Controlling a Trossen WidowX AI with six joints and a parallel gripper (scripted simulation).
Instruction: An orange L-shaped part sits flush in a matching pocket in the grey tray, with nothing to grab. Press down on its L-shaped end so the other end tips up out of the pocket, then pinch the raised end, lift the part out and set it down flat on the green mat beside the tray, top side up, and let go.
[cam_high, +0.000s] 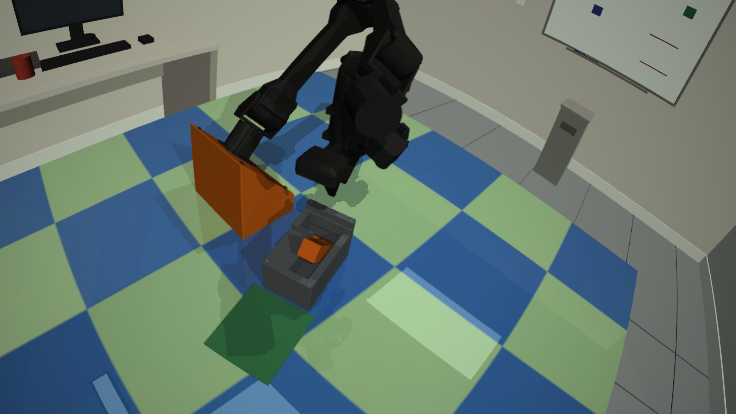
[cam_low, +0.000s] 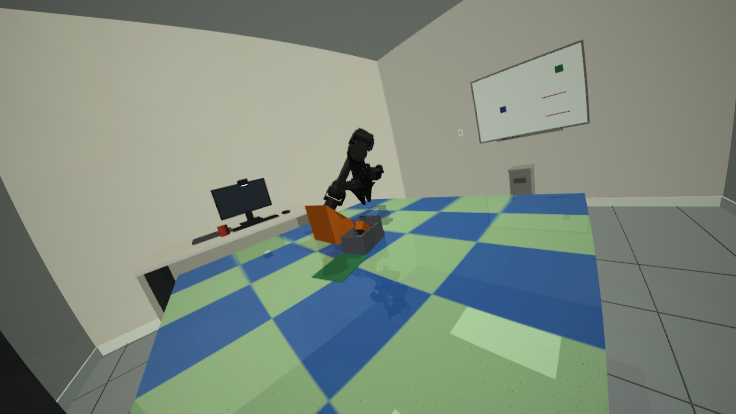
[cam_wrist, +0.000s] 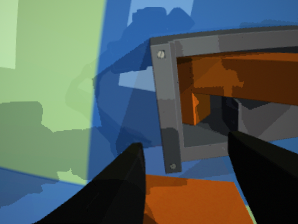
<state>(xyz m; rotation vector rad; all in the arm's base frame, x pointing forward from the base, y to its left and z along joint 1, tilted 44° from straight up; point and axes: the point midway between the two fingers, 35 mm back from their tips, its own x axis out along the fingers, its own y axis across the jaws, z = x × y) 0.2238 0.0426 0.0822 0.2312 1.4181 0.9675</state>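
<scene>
From the top view we see the orange L-shaped part (cam_high: 314, 249) tilted inside the pocket of the grey tray (cam_high: 288, 275), one end raised above the rim and the other sunk below it. How deep the low end sits we cannot make out, because the tray wall hides it. The end effector (cam_high: 329, 190) hangs above and behind the tray's far end, apart from the part, its fingers partly spread with nothing between them. In that view the fingertips merge into one dark mass, so their gap is hard to read there; the wrist view shows the two dark fingers clearly separated, though both are cut off by the frame's lower edge.

In the wrist view the tray's corner and pale-screwed rim (cam_wrist: 166, 110) show between the fingers, with orange inside the pocket half lost in shadow. The tray's right side runs out of the frame.

The green mat (cam_high: 259, 332) lies on the chequered bench (cam_high: 463, 288) just beside the tray's near end, partly darkened by shadow. A large orange wedge (cam_high: 234, 187) stands to the left of the tray and covers the arm's base. In the exterior view everything is small, and the part (cam_low: 362, 225) is only a spot of orange at the tray's top.
</scene>
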